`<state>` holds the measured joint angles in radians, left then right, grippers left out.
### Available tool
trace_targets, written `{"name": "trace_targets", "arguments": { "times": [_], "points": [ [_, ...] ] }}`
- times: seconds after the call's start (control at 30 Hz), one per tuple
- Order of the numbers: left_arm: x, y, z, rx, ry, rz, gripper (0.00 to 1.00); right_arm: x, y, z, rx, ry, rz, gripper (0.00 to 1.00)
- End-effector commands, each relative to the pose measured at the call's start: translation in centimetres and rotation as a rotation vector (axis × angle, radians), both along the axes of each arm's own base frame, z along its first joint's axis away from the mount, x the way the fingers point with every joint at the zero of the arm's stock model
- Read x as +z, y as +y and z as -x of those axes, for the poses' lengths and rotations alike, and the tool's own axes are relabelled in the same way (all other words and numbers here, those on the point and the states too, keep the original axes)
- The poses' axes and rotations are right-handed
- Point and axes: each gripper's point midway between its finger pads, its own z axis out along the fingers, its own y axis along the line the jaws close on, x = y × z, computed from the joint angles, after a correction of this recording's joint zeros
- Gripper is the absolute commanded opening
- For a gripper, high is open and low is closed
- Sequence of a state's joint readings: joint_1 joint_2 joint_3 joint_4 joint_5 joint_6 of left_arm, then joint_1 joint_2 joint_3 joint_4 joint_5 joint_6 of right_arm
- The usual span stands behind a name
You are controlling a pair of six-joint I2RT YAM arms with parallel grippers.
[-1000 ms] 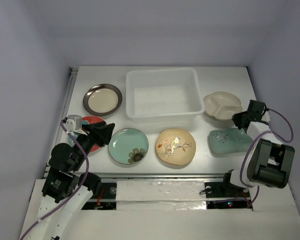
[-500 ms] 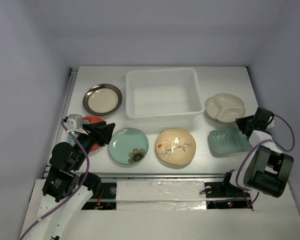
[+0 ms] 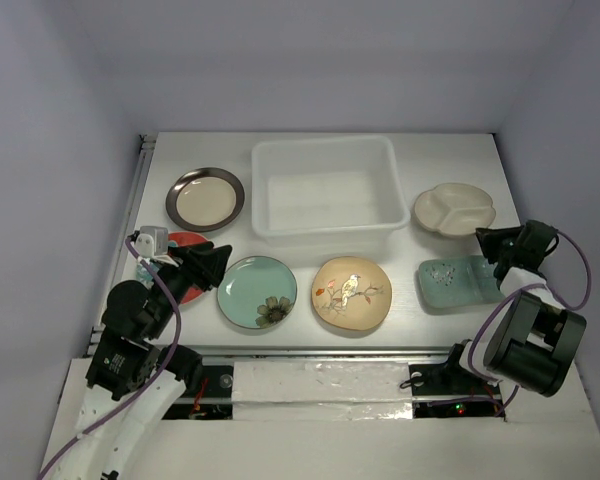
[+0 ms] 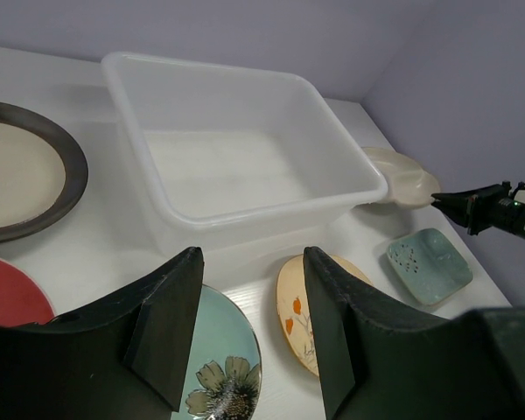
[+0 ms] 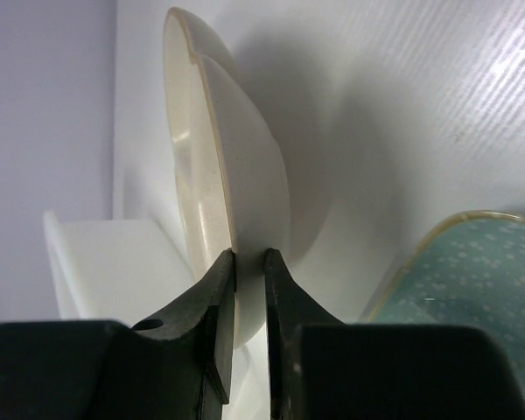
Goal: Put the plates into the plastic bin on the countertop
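Pinching cream divided plate (image 5: pixel 245 192) by its rim
Clamped edge-on in right gripper (image 5: pixel 249 258), jaws closed thin on near-right rim; held up off countertop (image 3: pixel 460 160) just right of plastic bin (image 3: pixel 325 150), so probably a leftward carry; left gripper (image 4: pixel 252 262) spread empty, well apart.

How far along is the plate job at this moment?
Done: nothing, the plastic bin is empty. In hand: the right gripper pinches the rim of the cream divided plate, while the left gripper hangs open by the red-and-teal plate. Left: all six plates have yet to go in.
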<state>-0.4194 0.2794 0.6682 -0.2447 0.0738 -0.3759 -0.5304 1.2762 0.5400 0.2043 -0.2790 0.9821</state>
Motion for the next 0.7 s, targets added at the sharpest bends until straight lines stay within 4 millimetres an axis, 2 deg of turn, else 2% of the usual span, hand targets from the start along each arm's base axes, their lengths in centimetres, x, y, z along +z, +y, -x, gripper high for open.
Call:
{"name": "trace_targets", "arguments": {
  "times": [0.0,0.2,0.3,0.33,0.5,0.53,0.67],
  "points": [
    [1.0,-0.2,-0.3,-0.002,-0.028,0.017,0.46,12.5,0.6,-2.9,0.096,-0.436,0.108,0.00],
    [1.0,-0.3,-0.3,-0.004,-0.024,0.017,0.46,14.0,0.7,-2.7,0.105,-0.476,0.111,0.00],
    [0.9,-0.3,-0.3,-0.005,-0.023,0.017,0.46,13.3,0.2,-2.9,0.090,-0.433,0.107,0.00],
    [1.0,-0.3,-0.3,-0.005,-0.024,0.017,0.46,11.6,0.0,-3.0,0.091,-0.362,0.103,0.00],
    [0.9,-0.3,-0.3,-0.007,-0.024,0.017,0.46,6.1,-1.4,-3.7,0.071,-0.183,0.092,0.00],
    [0.9,-0.3,-0.3,-0.008,-0.023,0.017,0.46,4.1,-1.6,-3.8,0.079,-0.122,0.073,0.00],
    [0.9,-0.4,-0.3,-0.012,-0.021,0.016,0.46,0.0,-2.1,-3.3,0.070,0.017,0.050,0.00]
  ]
}}
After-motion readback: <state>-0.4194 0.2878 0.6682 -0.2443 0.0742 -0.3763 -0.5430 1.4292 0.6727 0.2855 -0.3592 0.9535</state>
